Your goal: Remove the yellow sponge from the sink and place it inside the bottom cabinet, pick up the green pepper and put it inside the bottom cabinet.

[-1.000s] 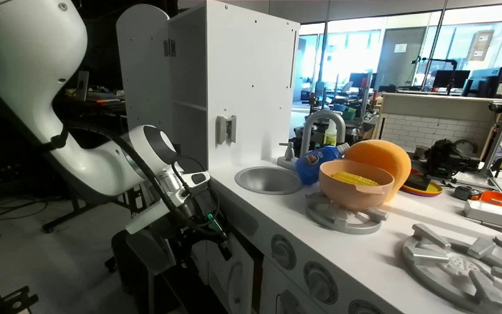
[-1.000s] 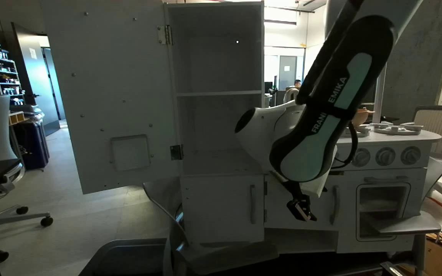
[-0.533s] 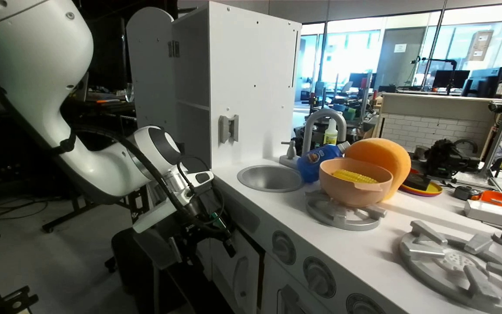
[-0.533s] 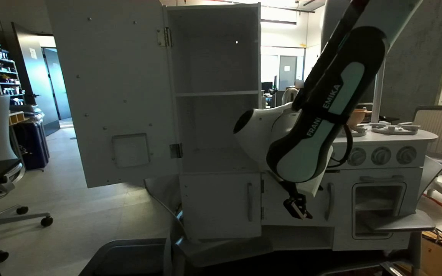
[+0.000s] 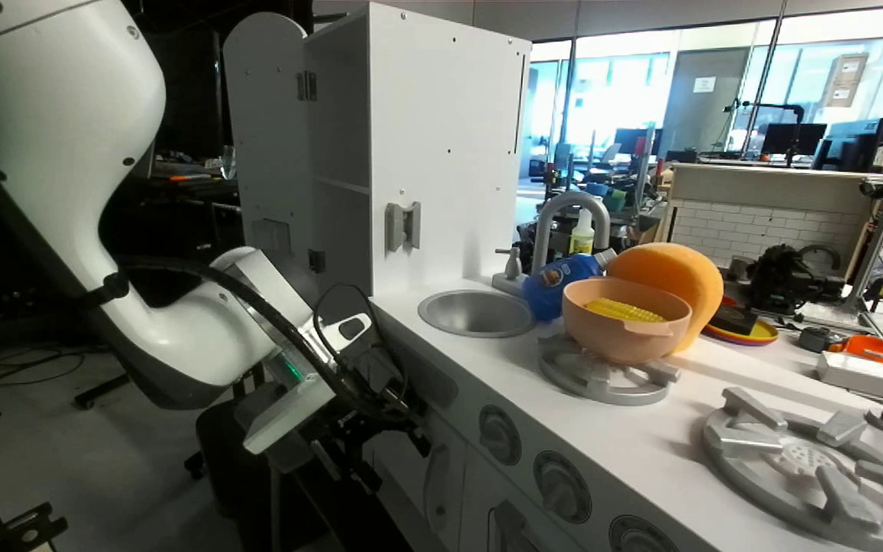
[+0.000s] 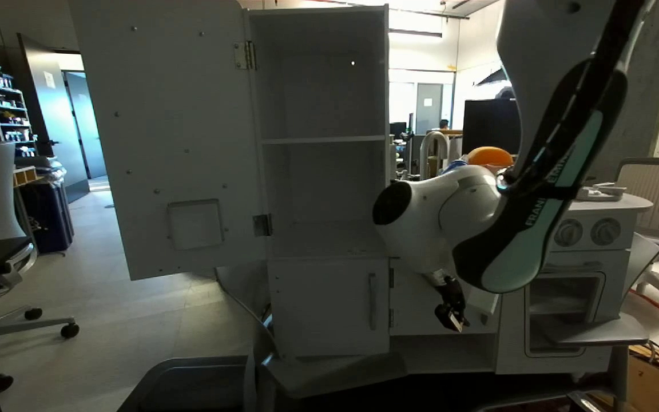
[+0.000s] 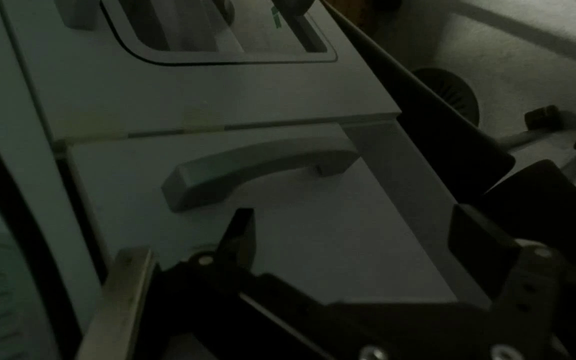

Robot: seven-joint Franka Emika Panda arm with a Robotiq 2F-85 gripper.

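Note:
My gripper (image 7: 353,225) is open and empty in the wrist view, its fingers (image 7: 242,240) wide apart in front of the white bottom cabinet door (image 7: 318,260). The door's grey curved handle (image 7: 263,162) lies just beyond the fingertips, apart from them. In both exterior views the gripper (image 5: 395,462) hangs low in front of this door under the sink (image 6: 449,320). The door looks shut or nearly so, so the cabinet's inside is hidden. The grey round sink (image 5: 476,316) shows no sponge in its visible part. The yellow sponge and the green pepper are out of view.
A pink bowl (image 5: 622,337) with yellow corn (image 5: 624,310) stands on a burner. A blue bottle (image 5: 556,287) and an orange rounded object (image 5: 671,280) are beside it. The tall cabinet's door (image 6: 163,143) stands open. A grey oven-side shelf (image 6: 598,333) juts out low.
The gap at the bottom cabinet door has closed up. The whole kitchen unit shifted slightly earlier on. The forearm has swung and turned, and the gripper sits a little lower and further along the door.

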